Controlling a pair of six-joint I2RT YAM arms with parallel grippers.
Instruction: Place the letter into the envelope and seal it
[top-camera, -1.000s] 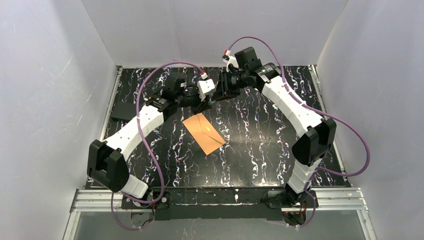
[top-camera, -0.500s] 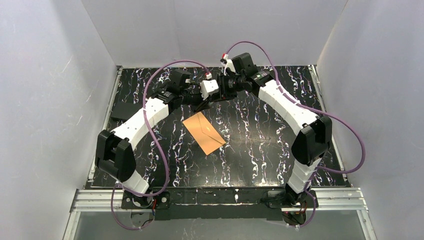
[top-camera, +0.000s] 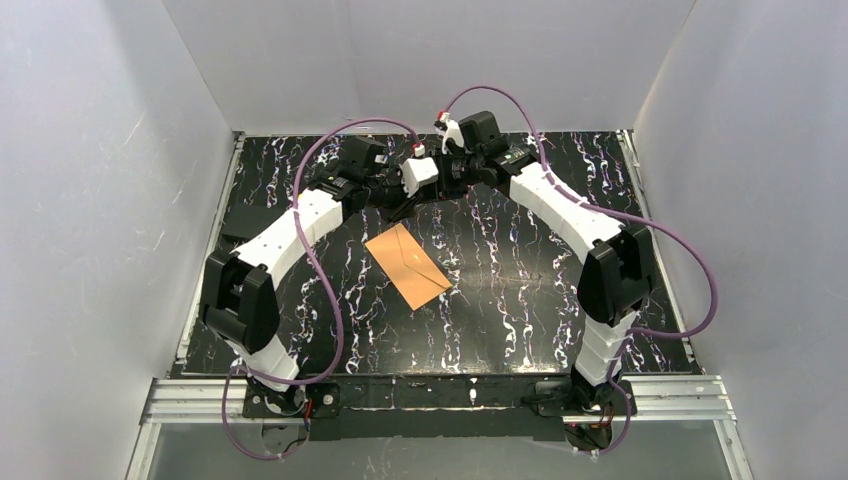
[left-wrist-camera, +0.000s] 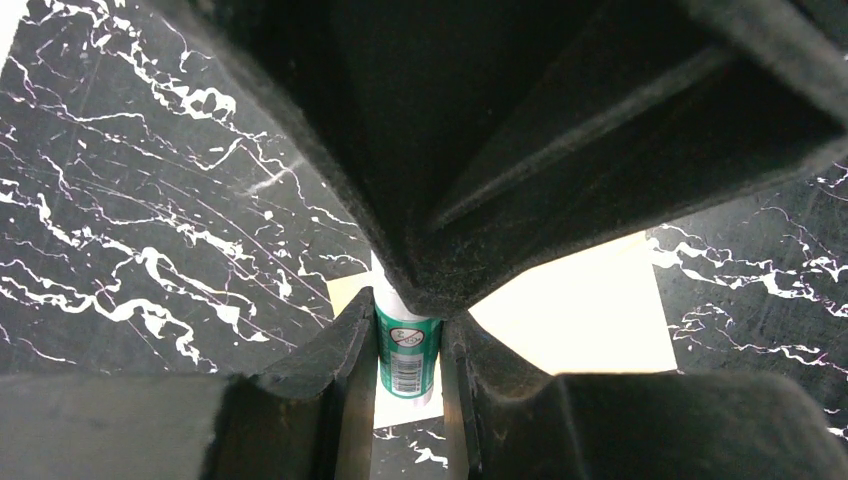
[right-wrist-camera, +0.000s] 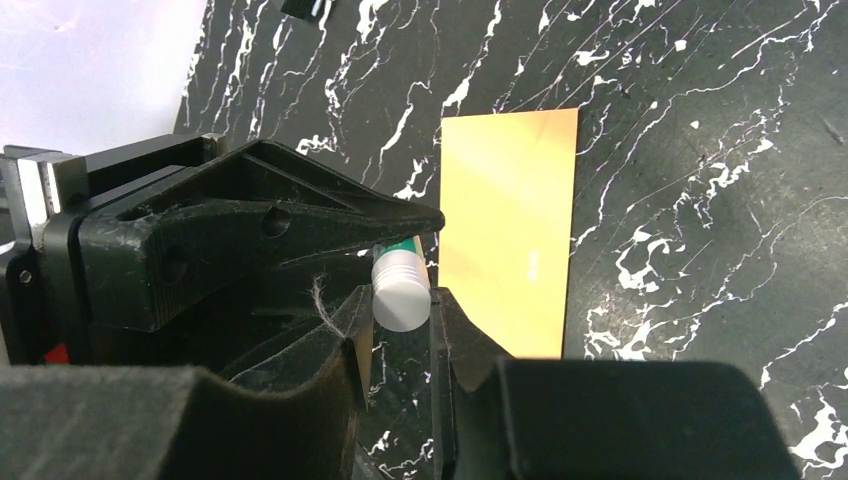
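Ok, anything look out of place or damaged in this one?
Nothing stands out. The envelope lies flat, diagonal to the table edges, with no tear or spill. The left gripper and right gripper both clamp one glue stick above the table's far side. The letter is not in view.

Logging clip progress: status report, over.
Left gripper shut on green-and-white glue stick; right gripper around its white cap, grip unclear. Orange-brown kraft paper envelope flat on black marbled table, letter not visible. Nothing lies on envelope.
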